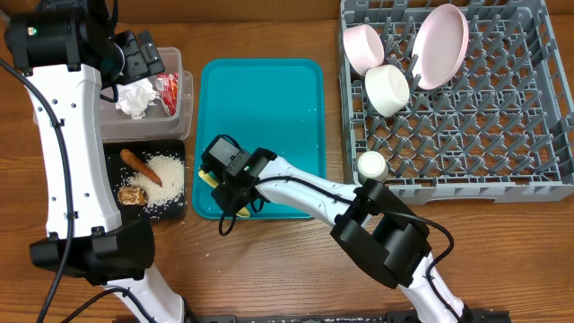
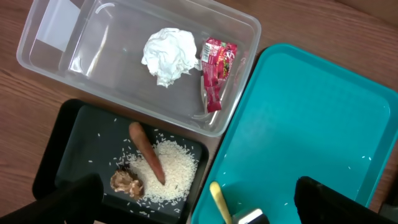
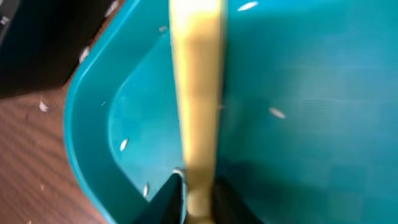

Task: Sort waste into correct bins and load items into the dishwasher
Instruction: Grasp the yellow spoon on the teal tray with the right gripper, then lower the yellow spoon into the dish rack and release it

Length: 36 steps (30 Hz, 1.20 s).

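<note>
the pale yellow spoon [image 3: 196, 93] is closest, its handle pinched between the nearly closed fingers of the right end effector [image 3: 199, 202], at the near left corner of the teal tray [image 3: 311, 93]. the left end effector [image 2: 202, 202] hangs wide apart, holding nothing, above the clear tub [image 2: 112, 56] with the napkin [image 2: 168, 55] and the wrapper [image 2: 214, 71]. the sausage [image 2: 146, 152], the rice [image 2: 177, 174] and the crumbly lump [image 2: 126, 182] lie in the black tray [image 2: 68, 137]. two bowls [image 1: 363, 47] and the plate [image 1: 441, 45] stand in the grey rack [image 1: 484, 126].
</note>
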Tool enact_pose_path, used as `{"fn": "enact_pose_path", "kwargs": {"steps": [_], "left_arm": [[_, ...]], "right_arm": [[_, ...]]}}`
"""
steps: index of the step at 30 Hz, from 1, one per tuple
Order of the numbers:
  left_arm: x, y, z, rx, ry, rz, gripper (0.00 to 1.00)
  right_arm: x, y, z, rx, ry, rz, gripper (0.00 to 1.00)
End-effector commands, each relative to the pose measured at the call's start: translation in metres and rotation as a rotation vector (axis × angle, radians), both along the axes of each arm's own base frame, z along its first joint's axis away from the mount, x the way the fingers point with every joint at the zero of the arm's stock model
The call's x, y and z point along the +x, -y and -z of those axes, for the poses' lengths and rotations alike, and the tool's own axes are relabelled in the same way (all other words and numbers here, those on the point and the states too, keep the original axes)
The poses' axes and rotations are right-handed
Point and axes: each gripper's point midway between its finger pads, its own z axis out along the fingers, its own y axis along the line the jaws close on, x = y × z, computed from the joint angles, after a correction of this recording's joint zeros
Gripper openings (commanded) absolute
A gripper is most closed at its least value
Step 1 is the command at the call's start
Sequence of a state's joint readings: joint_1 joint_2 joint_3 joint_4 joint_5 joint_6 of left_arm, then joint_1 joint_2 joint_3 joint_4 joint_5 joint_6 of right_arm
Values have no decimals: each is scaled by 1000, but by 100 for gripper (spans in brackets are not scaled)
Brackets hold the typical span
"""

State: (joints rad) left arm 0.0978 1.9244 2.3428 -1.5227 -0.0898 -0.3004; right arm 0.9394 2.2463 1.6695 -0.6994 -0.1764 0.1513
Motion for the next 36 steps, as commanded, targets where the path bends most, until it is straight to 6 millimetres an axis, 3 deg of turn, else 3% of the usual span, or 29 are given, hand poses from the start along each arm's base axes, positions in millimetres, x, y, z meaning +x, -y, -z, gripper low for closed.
{"fn": "enact_pose_path", "kwargs": {"steps": [1, 4, 10, 21, 27, 29, 33, 36], "left_arm": [[-2, 4, -4, -6, 12, 2, 100], [-2, 4, -4, -6, 12, 2, 100], [-2, 4, -4, -6, 12, 2, 100], [-2, 4, -4, -6, 12, 2, 99], [-2, 4, -4, -6, 12, 2, 100], [-2, 4, -4, -6, 12, 2, 100], [-2, 4, -4, -6, 12, 2, 100], [-2, 4, -4, -6, 12, 2, 100]], "right_arm": [[-7, 6, 21, -37, -45, 5, 10], [-6, 6, 20, -36, -52, 26, 4], [4, 17, 11, -60, -68, 57, 4], [55, 58, -62, -16, -40, 188, 4], [65, 75, -69, -18, -57, 228, 4], [70, 82, -85, 0, -49, 245, 4], [93, 107, -152, 70, 21, 310, 4], [113, 151, -210, 103, 106, 419, 4]]}}
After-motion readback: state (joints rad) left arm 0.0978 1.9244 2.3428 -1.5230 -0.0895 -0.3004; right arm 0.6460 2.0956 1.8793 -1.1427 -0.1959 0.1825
